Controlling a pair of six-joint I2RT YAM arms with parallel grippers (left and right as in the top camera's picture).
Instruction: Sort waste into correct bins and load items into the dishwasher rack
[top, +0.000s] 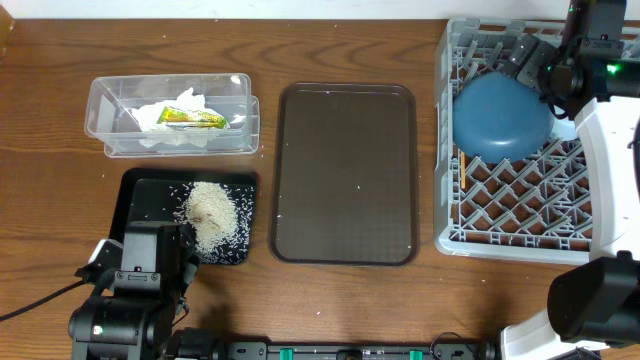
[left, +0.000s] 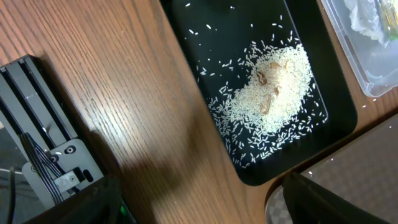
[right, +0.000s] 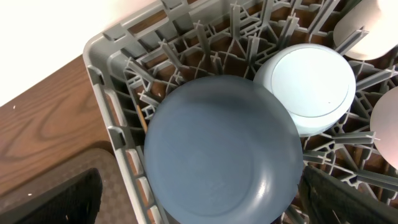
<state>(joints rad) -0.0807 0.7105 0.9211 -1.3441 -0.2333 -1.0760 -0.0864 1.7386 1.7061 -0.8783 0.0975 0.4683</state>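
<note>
Upturned near a corner of the dishwasher rack (right: 118, 124): large dark-blue bowl (right: 224, 149), directly under the right gripper (right: 199, 208), jaws spread wide on either side, seemingly not touching it. Small light-blue bowl (right: 308, 84) just beyond. Left gripper (left: 214, 202) likewise spread, empty; rice (left: 270, 99) heaped ahead in the black tray (left: 217, 37).

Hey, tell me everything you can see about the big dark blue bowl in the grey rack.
The large dark-blue bowl is round, smooth and matte, perhaps glazed ceramic or plastic, with a soft highlight near one edge. It seems to lie upside down, slightly tilted, near a corner of the grey dishwasher rack, resting on the pegs. Its rim overlaps the small light-blue bowl beside it; whether they touch is unclear. Nothing grips it.
</note>
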